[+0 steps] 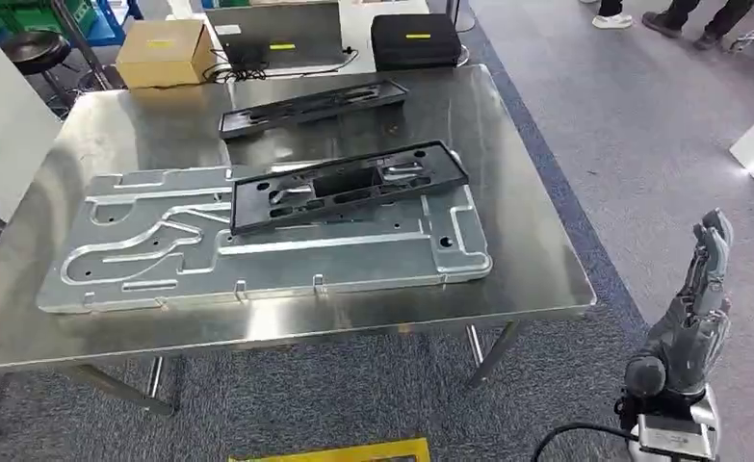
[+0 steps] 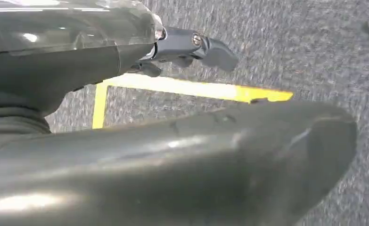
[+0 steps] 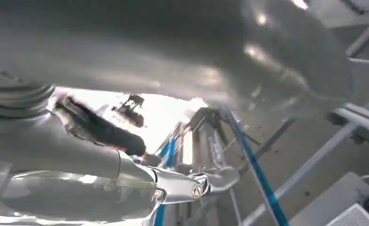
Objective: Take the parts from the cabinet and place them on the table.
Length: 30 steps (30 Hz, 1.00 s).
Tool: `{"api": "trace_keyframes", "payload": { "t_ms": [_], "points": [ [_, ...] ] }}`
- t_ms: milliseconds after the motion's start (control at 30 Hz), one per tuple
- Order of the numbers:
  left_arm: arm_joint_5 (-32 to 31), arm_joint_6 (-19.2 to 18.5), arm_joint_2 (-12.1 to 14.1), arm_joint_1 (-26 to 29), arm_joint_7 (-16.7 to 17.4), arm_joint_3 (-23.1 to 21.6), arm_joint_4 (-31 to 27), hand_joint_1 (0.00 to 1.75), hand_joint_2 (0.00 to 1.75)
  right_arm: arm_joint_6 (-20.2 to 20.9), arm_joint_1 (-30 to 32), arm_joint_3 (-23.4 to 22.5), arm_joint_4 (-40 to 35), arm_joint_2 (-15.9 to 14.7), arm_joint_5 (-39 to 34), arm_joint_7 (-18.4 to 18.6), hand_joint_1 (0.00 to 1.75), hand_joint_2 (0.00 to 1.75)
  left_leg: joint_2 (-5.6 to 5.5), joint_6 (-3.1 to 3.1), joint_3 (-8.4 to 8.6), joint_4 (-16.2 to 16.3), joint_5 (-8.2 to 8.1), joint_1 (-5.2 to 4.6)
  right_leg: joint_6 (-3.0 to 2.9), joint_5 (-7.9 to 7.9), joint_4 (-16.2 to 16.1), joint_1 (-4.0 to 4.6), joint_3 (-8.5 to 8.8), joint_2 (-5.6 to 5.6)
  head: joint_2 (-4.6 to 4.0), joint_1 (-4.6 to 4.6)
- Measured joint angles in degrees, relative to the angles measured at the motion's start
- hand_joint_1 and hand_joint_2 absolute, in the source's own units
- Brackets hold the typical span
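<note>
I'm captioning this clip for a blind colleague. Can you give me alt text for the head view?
A steel table holds a large silver metal plate with a black plastic frame lying partly on it and a second black frame behind. The right robot hand is raised beside the table, fingers apart, holding nothing.

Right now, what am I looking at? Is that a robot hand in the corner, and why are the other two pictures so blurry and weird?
Yes, that grey many-fingered right hand belongs to a walking robot. The big picture comes from a camera on its head, looking down at a shiny steel table. On the table lie a large silver metal plate, a black plastic frame resting on it, and another black frame behind. The other pictures come from cameras at its wrists, so close that the hands look blurry. The right hand is open, holding nothing.
</note>
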Motion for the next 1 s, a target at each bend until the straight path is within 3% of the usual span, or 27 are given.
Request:
{"api": "trace_keyframes", "payload": {
  "t_ms": [33,67,100,167,200,233,267,300,333,367,400,433,500,533,567,600,667,700,733,767,800,833,867,900,933,1000],
  "points": [
    [-0.07,0.02,0.00,0.10,0.05,0.09,0.00,0.00,0.00,0.00,0.19,-1.62,0.95,0.22,0.41,1.06,0.00,0.00,-0.08,-0.33,-0.33,0.27,-0.21,0.28,-0.65,0.88,-0.30,-0.32,-0.65,-0.27,0.00,0.00],
    [-0.11,0.02,-0.07,0.27,0.11,0.15,0.00,0.00,0.00,0.00,0.38,-3.24,2.08,0.39,0.68,1.97,0.00,0.00,-0.09,-0.52,-1.08,1.57,-2.87,0.40,-1.14,1.55,-0.28,-0.24,-1.45,-0.43,0.00,-0.02],
    [-0.11,0.02,-0.13,0.31,0.13,0.17,0.00,0.00,0.00,0.11,0.83,-5.20,3.46,0.70,0.81,2.42,0.00,0.00,-0.10,-0.71,-2.10,4.65,-6.95,0.43,-1.44,2.27,-0.27,-0.22,-2.39,-0.49,0.00,-0.02],
    [-0.11,0.02,-0.13,0.23,0.13,0.41,0.00,0.00,0.00,1.61,1.50,-9.57,6.93,1.64,0.74,1.27,0.00,0.00,-0.10,-1.10,-4.05,13.53,-13.39,0.44,-1.53,3.72,-0.17,-0.03,-4.28,-0.68,0.00,-0.02],
    [-0.13,0.02,-0.13,0.21,0.13,0.55,0.00,0.00,0.00,2.19,1.77,-11.26,8.22,2.08,0.72,0.57,0.00,0.00,-0.10,-1.16,-4.32,16.89,-14.07,0.43,-1.49,4.43,-0.08,0.06,-5.24,-0.69,0.00,-0.02],
    [-0.31,-0.02,-0.15,0.24,0.15,0.68,0.00,0.00,0.00,2.54,2.04,-13.31,9.60,2.69,0.85,0.46,0.00,0.00,-0.10,-1.08,-3.71,18.41,-12.97,0.43,-1.42,5.09,0.05,0.15,-6.25,-0.71,0.00,-0.02],
    [-0.42,-0.04,-0.15,0.27,0.24,0.79,0.00,0.00,0.00,2.69,2.07,-14.97,10.65,3.24,1.62,1.25,0.00,0.00,-0.10,-0.92,-2.02,17.49,-10.82,0.43,-1.38,5.69,0.18,0.21,-7.11,-0.70,0.00,-0.02],
    [-0.46,-0.11,-0.15,0.25,0.26,0.89,0.00,0.00,0.00,2.93,1.94,-16.96,12.25,3.87,2.90,2.23,0.00,0.00,-0.12,-0.61,0.88,14.25,-8.48,0.42,-1.29,6.28,0.28,0.34,-7.90,-0.71,0.00,-0.02],
    [-0.55,-0.15,-0.15,0.13,0.29,0.94,0.00,0.00,0.00,3.08,1.69,-19.06,14.23,4.42,4.18,2.64,0.00,0.00,-0.18,-0.14,4.71,9.36,-7.23,0.35,-1.13,6.81,0.33,0.47,-8.54,-0.66,0.00,-0.02],
    [-0.61,-0.15,-0.07,-0.05,0.33,0.96,-0.02,0.00,0.00,3.43,1.46,-21.96,17.02,5.00,6.13,2.73,0.00,0.00,-0.36,0.56,9.08,3.45,-8.16,0.12,-0.97,7.32,0.45,0.39,-8.79,-0.79,0.00,-0.02],
    [-0.64,-0.15,-0.07,-0.21,0.42,0.98,-0.02,0.00,0.00,3.82,0.94,-24.67,19.95,5.31,7.94,2.68,0.00,0.00,-0.37,0.90,12.25,-1.72,-10.08,-0.25,-0.56,7.72,0.50,0.69,-9.04,-0.82,0.00,-0.02],
    [-0.64,-0.07,-0.09,-0.29,0.50,1.03,-0.02,0.00,0.00,4.48,-0.06,-27.68,23.77,5.47,10.17,2.33,0.00,0.00,-0.40,0.89,12.49,-2.37,-10.29,-0.25,-0.24,8.39,0.30,0.58,-9.01,-1.00,0.00,-0.02],
    [-0.66,0.02,-0.15,-0.27,0.68,1.05,-0.02,0.00,0.00,5.16,-1.60,-33.74,31.69,5.64,14.09,0.52,0.00,0.00,-0.47,1.65,11.55,-2.32,-9.58,-0.66,0.54,9.48,-0.16,0.32,-9.05,-1.15,0.00,0.00],
    [-0.68,0.07,-0.20,-0.11,0.75,1.07,-0.02,0.00,0.00,5.18,-1.86,-36.11,34.52,5.77,15.30,0.26,0.00,0.00,-0.47,2.20,11.13,-3.02,-8.50,-0.18,0.94,9.72,-0.14,0.51,-9.30,-1.09,0.00,-0.02],
    [-0.72,0.07,-0.24,-0.16,0.83,1.07,-0.02,0.00,0.00,5.29,-2.32,-38.21,37.65,5.88,17.14,1.03,0.00,0.00,-0.04,2.59,10.45,-3.19,-7.68,-0.11,1.24,7.87,0.65,0.12,-9.86,-0.54,0.00,0.00],
    [-0.81,0.07,-0.33,-0.20,0.96,1.07,-0.02,0.00,0.00,5.66,-3.02,-40.11,40.97,5.86,19.13,2.52,0.00,0.00,0.08,3.19,9.52,-3.18,-6.97,-0.13,1.38,3.98,3.05,0.12,-10.69,-0.33,0.00,0.00],
    [-1.16,0.07,-0.42,-0.29,1.29,1.07,-0.02,0.00,0.00,5.42,-5.12,-44.88,51.89,5.42,24.69,5.86,0.00,0.00,0.21,3.29,7.63,-3.12,-5.51,-0.21,1.91,-2.95,11.32,-0.08,-12.50,-0.21,0.00,0.00],
    [-1.31,0.04,-0.53,-0.35,1.31,1.07,-0.02,0.00,0.00,4.59,-5.60,-47.13,58.38,5.22,27.31,6.93,0.00,0.00,0.18,3.27,6.70,-2.92,-4.78,-0.21,2.10,-4.09,15.22,-0.20,-13.04,-0.22,0.00,0.00],
    [-1.38,0.00,-0.59,-0.33,1.33,1.07,-0.02,0.00,0.00,3.63,-5.76,-48.68,63.14,5.07,28.59,6.86,0.00,0.00,0.11,3.16,5.68,-2.69,-4.18,-0.20,2.24,-3.18,17.30,-0.28,-12.86,-0.22,0.00,0.00],
    [-1.51,-0.04,-0.66,-0.20,1.38,1.07,-0.02,0.00,0.00,3.04,-5.84,-49.99,67.16,5.05,29.13,6.79,0.00,0.00,0.09,3.01,4.56,-2.29,-3.62,-0.20,2.31,-0.93,17.31,-0.41,-11.82,-0.22,0.00,0.00],
    [-1.60,-0.04,-0.81,-0.11,1.38,1.07,-0.02,0.00,0.00,2.75,-6.11,-50.95,70.15,5.01,29.35,6.73,0.00,0.00,0.10,2.75,3.40,-1.76,-3.11,-0.20,2.39,1.66,15.30,-0.61,-9.77,-0.22,0.00,0.00],
    [-1.66,-0.05,-0.92,-0.14,1.38,1.07,-0.02,0.00,0.00,2.54,-6.48,-51.83,72.83,4.77,29.55,6.68,0.00,0.00,0.17,2.43,2.28,-1.10,-2.76,-0.18,2.50,3.02,11.10,-0.77,-6.48,-0.25,0.00,0.00],
    [-1.68,-0.07,-0.94,-0.32,1.38,1.07,-0.02,0.00,0.00,2.10,-6.89,-52.56,75.09,4.68,29.81,6.55,0.00,0.00,0.29,2.07,1.47,-0.28,-2.49,-0.22,2.58,2.34,5.59,-0.98,-2.36,-0.25,0.00,0.00],
    [-1.73,-0.07,-0.94,-0.42,1.33,1.07,-0.02,0.00,0.00,1.81,-7.47,-53.04,76.94,4.48,29.90,6.49,0.00,0.00,0.39,1.75,0.65,0.48,-2.31,-0.40,2.44,-0.23,0.38,-0.53,0.79,-0.08,0.00,0.00],
    [-1.75,-0.09,-0.94,-0.52,1.31,1.07,-0.02,0.00,0.00,1.92,-7.81,-53.50,78.82,4.35,30.61,7.26,0.00,0.00,0.54,1.31,0.48,0.65,-1.92,-0.43,1.52,-0.94,-0.51,-0.31,1.05,0.14,0.00,0.00],
    [-1.95,-0.20,-0.99,-0.69,1.16,1.07,-0.02,0.00,0.00,2.49,-8.01,-53.96,82.80,4.31,34.06,11.72,0.00,0.00,0.57,0.64,0.43,0.38,-0.80,-0.36,0.71,-0.35,-0.28,0.02,0.38,-0.05,0.00,-0.02]
  ]
}}
